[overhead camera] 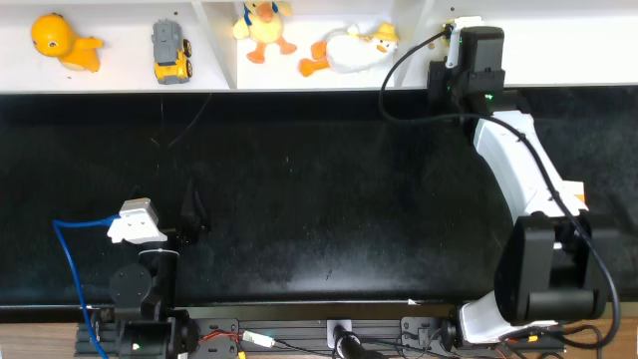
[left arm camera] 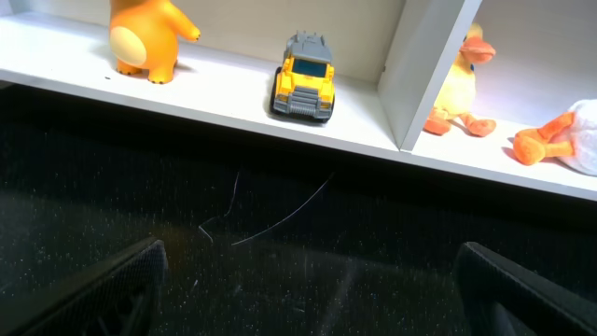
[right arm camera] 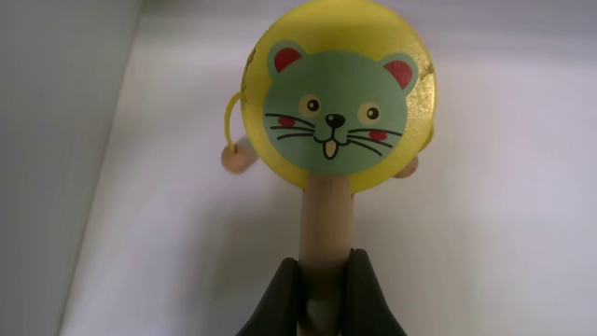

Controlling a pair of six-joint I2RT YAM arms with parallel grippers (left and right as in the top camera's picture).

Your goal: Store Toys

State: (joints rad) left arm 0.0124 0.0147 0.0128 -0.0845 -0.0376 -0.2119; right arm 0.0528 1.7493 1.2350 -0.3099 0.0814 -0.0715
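Observation:
My right gripper is shut on the wooden handle of a yellow rattle drum with a green cat face, held over the white floor of the far-right shelf compartment. From above, the right arm's wrist sits at that compartment's front. On the shelf stand an orange dinosaur-like figure, a yellow toy truck, a yellow plush duck and a white plush duck. My left gripper rests open low over the black mat near its base, facing the truck.
A white shelf with dividers runs along the far edge of the black mat. A divider wall stands close beside the drum. A blue cable loops by the left arm's base.

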